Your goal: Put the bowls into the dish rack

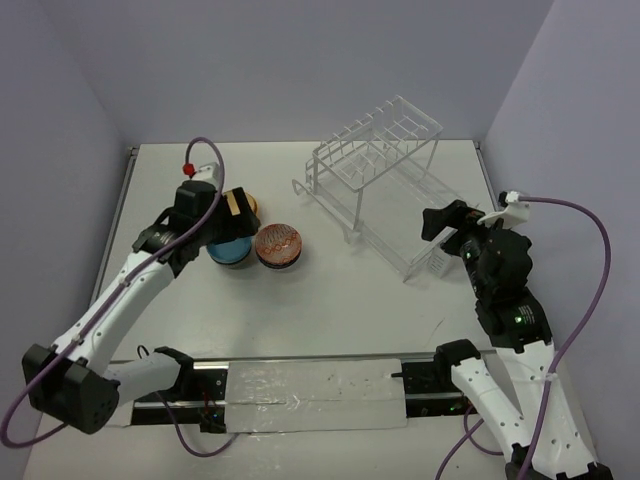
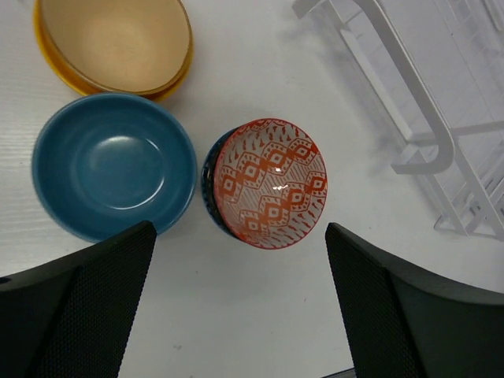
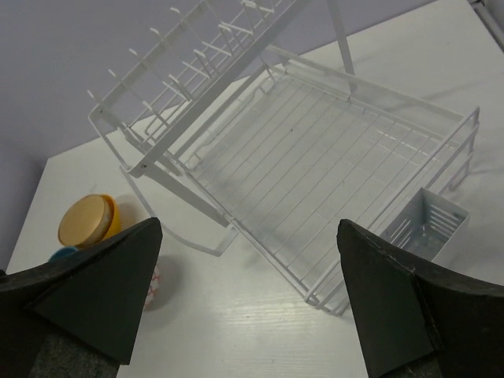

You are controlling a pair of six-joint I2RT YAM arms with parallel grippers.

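Step, likely: approach for first pick.

- Left gripper [image 2: 240,268]: fingers wide, empty, hovers over red-patterned ceramic bowl [image 2: 272,183], left of bare white wire dish rack [image 1: 372,150].
- Plain blue bowl [image 2: 114,165]: farther left.
- Right gripper [image 3: 250,260]: wide, empty, facing rack.

Next: descend, pinch rim.

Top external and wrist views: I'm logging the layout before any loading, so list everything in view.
blue bowl: one, blue, on the table beside the patterned one
tan bowl: one, tan, nested in the orange-yellow bowl
orange-yellow bowl: one, orange-yellow, next to the blue bowl
red-patterned bowl: one, red on white, stacked on a dark bowl
dark bowl: one, dark blue, only its rim shows
dish rack: one, white wire, right of the bowls, no bowl in it
cutlery basket: one, pale, at the rack's corner
table: one, white
cables: two, purple, one per arm
left claw: black, open, above the bowls
right claw: black, open, facing the rack
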